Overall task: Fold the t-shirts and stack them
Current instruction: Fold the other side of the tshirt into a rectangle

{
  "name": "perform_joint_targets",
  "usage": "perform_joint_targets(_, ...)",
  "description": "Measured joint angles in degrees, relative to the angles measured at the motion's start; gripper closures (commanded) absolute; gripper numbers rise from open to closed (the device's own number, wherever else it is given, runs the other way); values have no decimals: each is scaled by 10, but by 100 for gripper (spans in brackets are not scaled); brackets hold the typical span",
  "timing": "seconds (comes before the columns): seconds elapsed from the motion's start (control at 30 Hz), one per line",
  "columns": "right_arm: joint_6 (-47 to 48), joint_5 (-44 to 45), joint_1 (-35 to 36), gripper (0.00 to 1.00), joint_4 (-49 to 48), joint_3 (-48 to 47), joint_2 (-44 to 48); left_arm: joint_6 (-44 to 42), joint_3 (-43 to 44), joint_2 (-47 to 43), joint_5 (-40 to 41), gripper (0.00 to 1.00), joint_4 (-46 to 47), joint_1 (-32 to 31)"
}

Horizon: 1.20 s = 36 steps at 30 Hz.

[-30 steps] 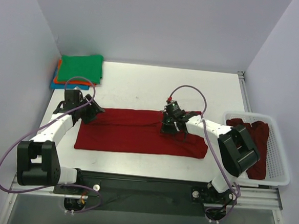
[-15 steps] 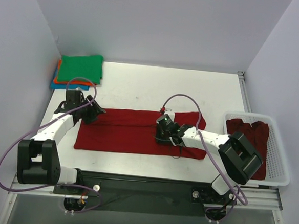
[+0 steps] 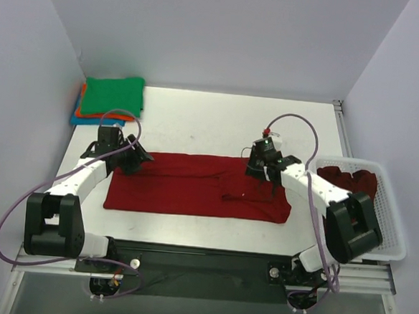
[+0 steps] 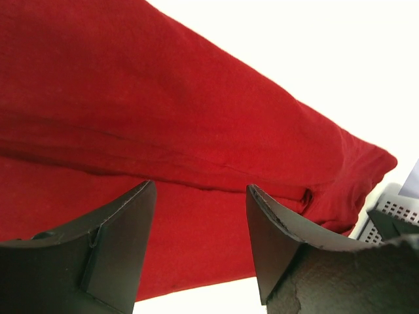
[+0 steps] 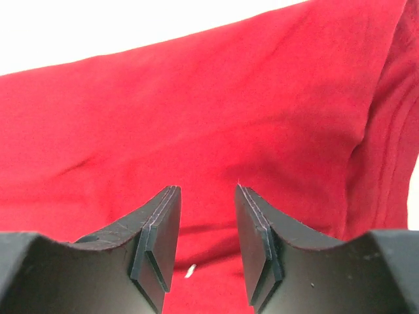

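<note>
A dark red t-shirt (image 3: 186, 188) lies spread flat across the near middle of the table, with a folded flap on its right part. My left gripper (image 3: 135, 159) is open over its upper left corner, and the red cloth (image 4: 163, 118) fills the left wrist view between the open fingers (image 4: 121, 242). My right gripper (image 3: 258, 170) is open and empty over the shirt's upper right part, with red cloth (image 5: 216, 111) below it in the right wrist view. Folded shirts are stacked at the back left: green (image 3: 113, 95) on top, then orange (image 3: 78, 107) and blue (image 3: 79, 120).
A white slotted basket (image 3: 390, 220) at the right edge holds more dark red shirts (image 3: 355, 185). Grey walls close in the back and both sides. A black rail runs along the near table edge (image 3: 203, 251).
My right gripper swept left over the shirt's middle, then came back right and farther from me. The shirt's right part now shows a flap. My left gripper hardly moved.
</note>
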<state>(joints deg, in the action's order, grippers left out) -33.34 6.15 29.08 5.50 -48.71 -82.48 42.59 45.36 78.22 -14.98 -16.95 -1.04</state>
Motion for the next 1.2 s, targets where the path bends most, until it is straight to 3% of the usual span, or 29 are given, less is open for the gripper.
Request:
perform_joint_targets(0.13,23,-10,-20,62,20,-39,-76,0,0,3,0,32,0,-7)
perform_joint_targets(0.23,33,-17,-16,62,39,-23,-78,0,0,2,0,32,0,-7)
perform_joint_targets(0.67,23,-36,16,63,88,137,123,0,0,2,-1,32,0,-7)
perform_joint_targets(0.93,-3,-30,43,64,114,146,198,3,0,3,0,32,0,-10)
perform_joint_targets(1.2,-9,-16,33,68,91,48,96,25,11,35,21,37,5,-41)
